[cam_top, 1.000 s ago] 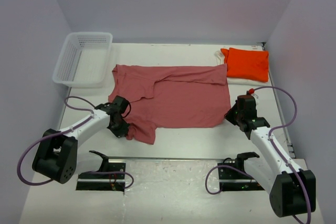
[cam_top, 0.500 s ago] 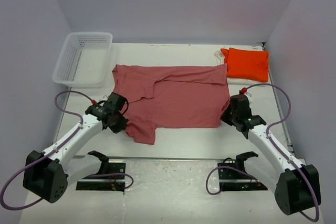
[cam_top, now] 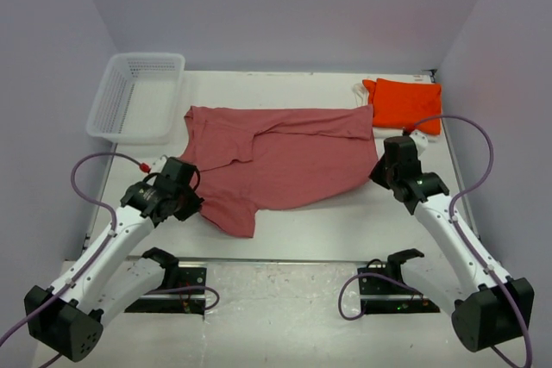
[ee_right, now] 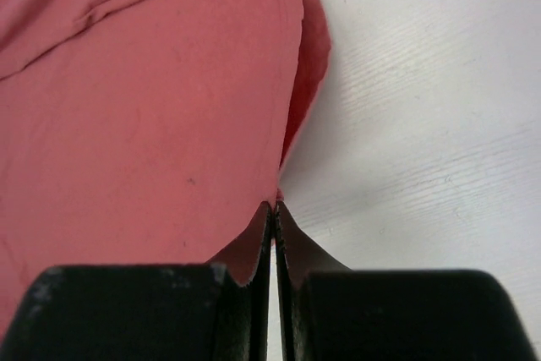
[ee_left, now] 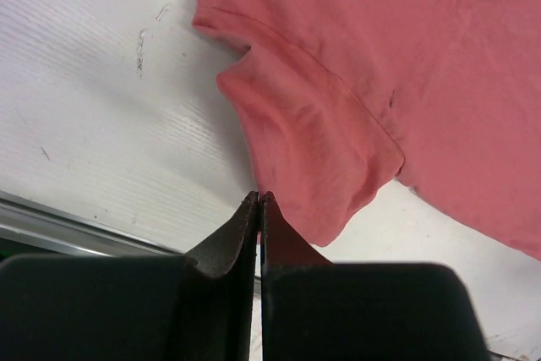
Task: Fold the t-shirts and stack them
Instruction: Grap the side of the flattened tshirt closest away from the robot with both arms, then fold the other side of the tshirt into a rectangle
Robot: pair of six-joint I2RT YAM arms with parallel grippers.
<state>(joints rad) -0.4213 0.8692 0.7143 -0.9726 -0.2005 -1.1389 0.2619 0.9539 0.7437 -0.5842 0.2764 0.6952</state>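
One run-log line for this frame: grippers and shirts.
left gripper: shut on red t-shirt, near-left edge | right gripper: shut on red t-shirt, near-right corner | red t-shirt: mostly spread out | orange t-shirt: folded, far right

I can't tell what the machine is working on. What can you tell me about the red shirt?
The red shirt is plain, soft, dusty-rose cloth, short-sleeved, spread mostly flat on the white table, with wrinkles and a fold across its upper part. The left gripper pinches a sleeve edge, the right gripper its near right corner.
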